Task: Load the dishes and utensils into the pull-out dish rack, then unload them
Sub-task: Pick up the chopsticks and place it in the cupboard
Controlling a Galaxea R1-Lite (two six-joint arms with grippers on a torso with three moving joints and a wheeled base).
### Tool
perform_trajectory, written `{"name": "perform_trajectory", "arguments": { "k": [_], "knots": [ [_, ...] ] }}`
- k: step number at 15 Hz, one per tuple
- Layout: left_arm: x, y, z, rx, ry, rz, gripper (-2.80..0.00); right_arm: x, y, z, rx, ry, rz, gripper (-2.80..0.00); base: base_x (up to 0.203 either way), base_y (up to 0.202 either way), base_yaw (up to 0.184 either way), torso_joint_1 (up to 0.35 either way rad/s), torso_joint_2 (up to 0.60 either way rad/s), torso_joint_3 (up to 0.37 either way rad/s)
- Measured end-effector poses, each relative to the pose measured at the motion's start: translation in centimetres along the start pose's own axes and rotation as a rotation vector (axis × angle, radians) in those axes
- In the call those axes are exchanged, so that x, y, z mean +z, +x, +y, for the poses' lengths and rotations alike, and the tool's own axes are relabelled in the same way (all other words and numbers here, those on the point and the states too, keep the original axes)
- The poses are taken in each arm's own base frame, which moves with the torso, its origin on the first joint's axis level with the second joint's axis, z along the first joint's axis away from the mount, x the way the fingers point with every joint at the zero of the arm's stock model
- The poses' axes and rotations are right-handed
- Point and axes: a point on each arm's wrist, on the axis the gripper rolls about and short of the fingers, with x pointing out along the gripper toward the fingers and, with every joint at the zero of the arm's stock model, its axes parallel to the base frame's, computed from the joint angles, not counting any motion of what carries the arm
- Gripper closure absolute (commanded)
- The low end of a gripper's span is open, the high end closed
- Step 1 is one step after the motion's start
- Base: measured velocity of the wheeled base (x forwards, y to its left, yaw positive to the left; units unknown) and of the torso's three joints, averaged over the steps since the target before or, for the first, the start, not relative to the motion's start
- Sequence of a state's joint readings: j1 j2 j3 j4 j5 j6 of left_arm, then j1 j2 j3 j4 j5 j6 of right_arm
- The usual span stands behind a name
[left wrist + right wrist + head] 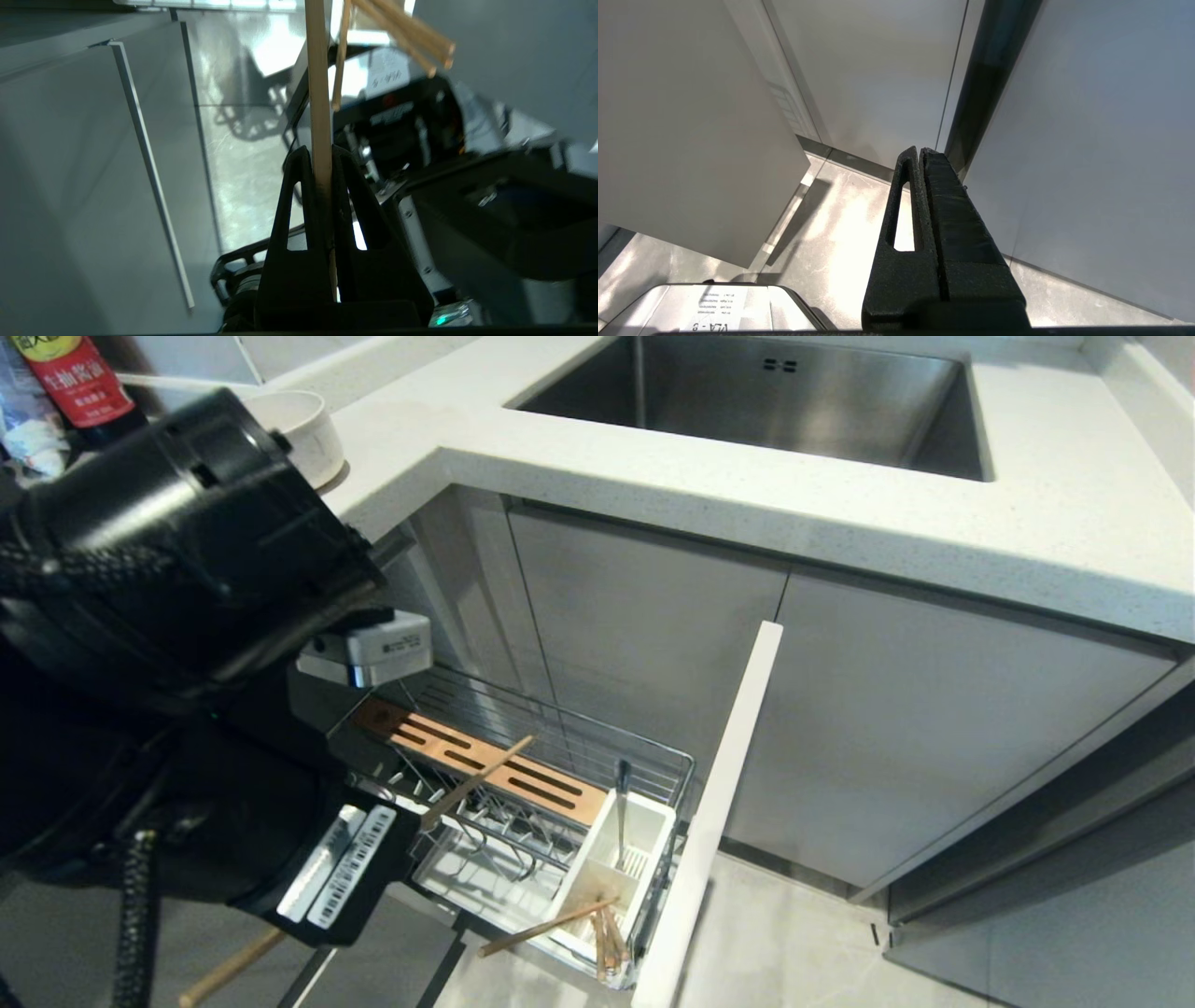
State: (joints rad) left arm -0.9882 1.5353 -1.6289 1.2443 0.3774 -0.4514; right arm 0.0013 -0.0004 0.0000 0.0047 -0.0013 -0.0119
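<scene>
The pull-out dish rack stands drawn out below the counter, with its wooden strip and white caddy. My left gripper is shut on one light wooden chopstick. That chopstick slants over the rack, and its other end pokes out below the arm. More chopsticks lean in the caddy, where the fork stands upright. A cream-white bowl sits on the counter behind my left arm. My right gripper is shut and empty, over the floor.
The rack's narrow front panel juts out to the right of the basket. A steel sink is set in the white counter. A red-labelled bottle stands at the far left. Grey cabinet doors flank the rack.
</scene>
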Motion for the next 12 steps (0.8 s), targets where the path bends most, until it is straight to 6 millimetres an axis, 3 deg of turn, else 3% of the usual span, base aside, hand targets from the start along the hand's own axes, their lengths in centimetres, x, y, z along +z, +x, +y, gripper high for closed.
{"name": "perform_trajectory", "arguments": {
  "k": [12],
  "knots": [
    [-1.9,5.1,-2.1,0.039,0.299,0.133,0.00,0.0,0.0,0.0,0.000,0.000,0.000,0.00,0.000,0.000,0.000,0.000,0.00,0.000]
  ]
}}
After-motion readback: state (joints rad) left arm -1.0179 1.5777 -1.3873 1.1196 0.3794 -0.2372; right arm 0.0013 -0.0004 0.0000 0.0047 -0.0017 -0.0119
